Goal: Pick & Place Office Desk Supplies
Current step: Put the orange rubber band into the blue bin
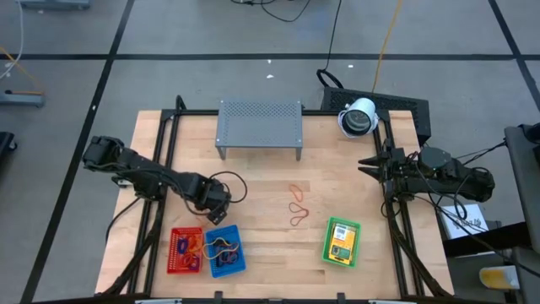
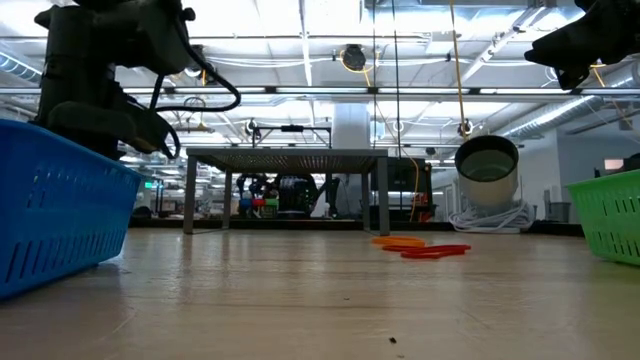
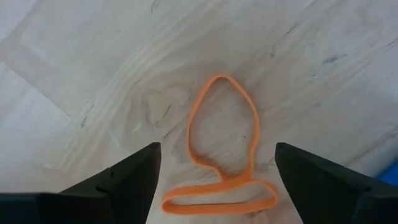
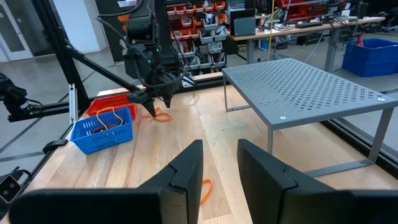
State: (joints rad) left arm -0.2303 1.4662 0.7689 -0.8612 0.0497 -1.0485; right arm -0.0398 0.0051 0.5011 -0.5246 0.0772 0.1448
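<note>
An orange rubber-band loop (image 3: 191, 124), twisted into a figure of eight, lies flat on the wooden table beside the blue basket (image 4: 102, 134). My left gripper (image 3: 216, 146) points down over it, open, one finger on each side of the loop, and seems to be touching nothing. In the right wrist view the same gripper (image 4: 163, 102) hangs just above the band (image 4: 161, 117). More red and orange loops (image 1: 297, 207) lie in the middle of the table. My right gripper (image 1: 364, 165) waits level at the right edge, part open, with nothing between its fingers.
The blue basket (image 1: 242, 252) and red basket (image 1: 171, 251) stand at the near left and hold bands. A green basket (image 1: 326, 245) with yellow packets stands at the near right. The grey perforated shelf (image 1: 259, 125) is at the far middle, with bare wood between.
</note>
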